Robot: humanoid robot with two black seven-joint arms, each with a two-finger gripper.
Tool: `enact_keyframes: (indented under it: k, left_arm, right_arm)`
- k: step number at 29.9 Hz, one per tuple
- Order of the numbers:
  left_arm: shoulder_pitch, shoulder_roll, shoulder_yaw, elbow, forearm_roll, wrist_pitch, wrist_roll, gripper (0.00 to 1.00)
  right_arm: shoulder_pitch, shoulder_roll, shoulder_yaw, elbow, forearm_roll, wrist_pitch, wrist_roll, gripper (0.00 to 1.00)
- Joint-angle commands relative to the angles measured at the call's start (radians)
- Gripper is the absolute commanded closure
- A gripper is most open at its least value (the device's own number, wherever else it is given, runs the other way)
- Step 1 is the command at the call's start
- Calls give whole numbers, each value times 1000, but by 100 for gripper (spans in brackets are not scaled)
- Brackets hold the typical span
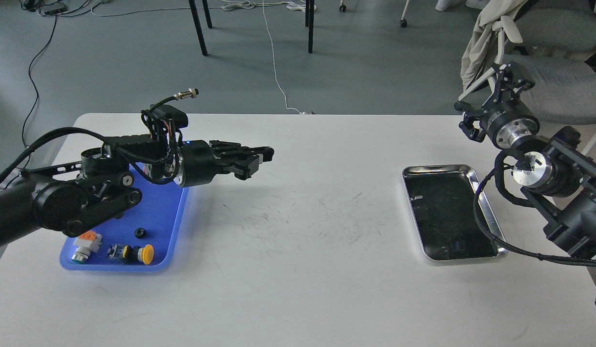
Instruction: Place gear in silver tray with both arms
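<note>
The silver tray [491,222] lies empty on the white table at the right. A small black round gear-like part [140,233] lies in the blue tray [170,226] at the left. My left gripper [265,155] reaches rightward above the table, just right of the blue tray, with its fingers held together; nothing shows between them. My right gripper [510,76] is raised behind the silver tray's far right corner, open and empty.
The blue tray also holds a yellow push button [144,254] and a grey and orange switch [85,242]; my left arm hides its far half. A grey chair with a cloth [558,82] stands close behind my right gripper.
</note>
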State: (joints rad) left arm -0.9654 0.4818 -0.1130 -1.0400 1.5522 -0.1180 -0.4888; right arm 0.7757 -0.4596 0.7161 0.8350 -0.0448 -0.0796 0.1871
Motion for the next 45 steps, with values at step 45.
enact_keyframes:
  k: [45]
  left_arm:
    - [43, -482, 127, 437, -3, 4, 0, 90]
  right_arm:
    - [36, -53, -83, -11, 10, 3, -15, 1]
